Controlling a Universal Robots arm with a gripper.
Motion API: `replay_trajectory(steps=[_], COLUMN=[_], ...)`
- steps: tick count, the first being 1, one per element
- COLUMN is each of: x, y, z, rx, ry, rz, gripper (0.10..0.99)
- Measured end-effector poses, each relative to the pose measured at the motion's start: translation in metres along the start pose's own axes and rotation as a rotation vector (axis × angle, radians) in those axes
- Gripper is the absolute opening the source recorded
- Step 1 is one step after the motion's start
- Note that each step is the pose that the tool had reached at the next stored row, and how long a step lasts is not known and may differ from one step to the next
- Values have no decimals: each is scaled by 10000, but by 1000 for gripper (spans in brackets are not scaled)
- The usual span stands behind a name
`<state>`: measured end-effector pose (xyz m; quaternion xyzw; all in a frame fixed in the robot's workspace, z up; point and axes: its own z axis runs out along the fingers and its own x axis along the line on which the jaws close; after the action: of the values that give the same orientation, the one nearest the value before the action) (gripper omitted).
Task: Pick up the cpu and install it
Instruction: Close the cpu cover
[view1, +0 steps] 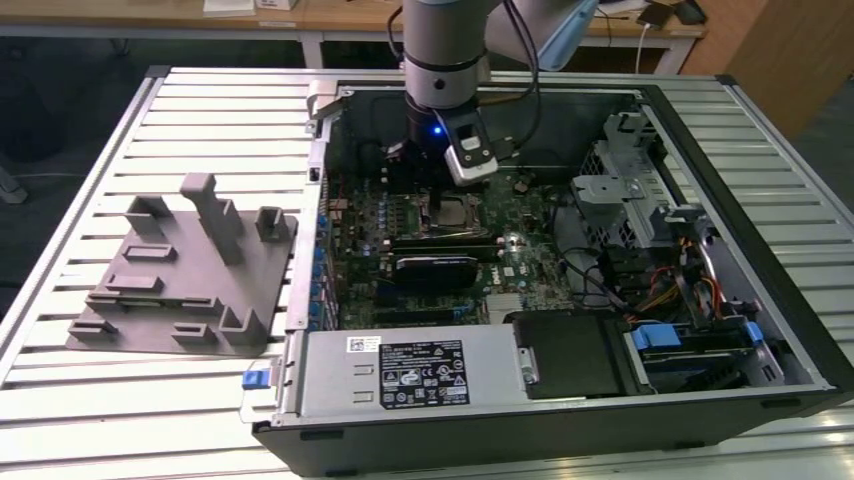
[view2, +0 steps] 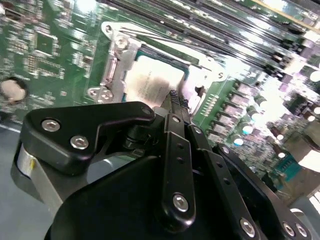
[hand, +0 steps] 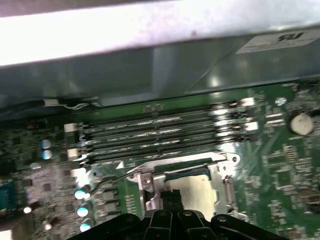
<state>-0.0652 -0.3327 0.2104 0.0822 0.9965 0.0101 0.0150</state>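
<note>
Silver slatted table (view1: 134, 420) holds the computer case (view1: 561, 428); closed hand (view2: 173, 95) hangs over the socketed cpu (view2: 150, 82).

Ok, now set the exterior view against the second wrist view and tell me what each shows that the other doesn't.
The exterior view adds the whole open computer case on the slatted table, the grey fixture at that view's left, and the white-labelled power supply. The second wrist view adds the metal socket frame up close, with the gripper shut right at the cpu; whether they touch is unclear. Both show the green motherboard and the cpu lying in its socket.
</note>
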Motion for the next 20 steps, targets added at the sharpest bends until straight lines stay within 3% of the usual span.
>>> replay_trajectory(steps=[2, 3, 4, 15, 17, 20], x=[-14, -19, -21, -21, -16, -3], y=[-8, -15, -21, -30, -32, -36], z=[3, 4, 5, 48, 59, 70], rx=[52, 68, 73, 69, 62, 35], ry=[307, 393, 422, 405, 353, 194], rz=[5, 6, 6, 6, 6, -2], gripper=[106, 106, 106, 106, 106, 106])
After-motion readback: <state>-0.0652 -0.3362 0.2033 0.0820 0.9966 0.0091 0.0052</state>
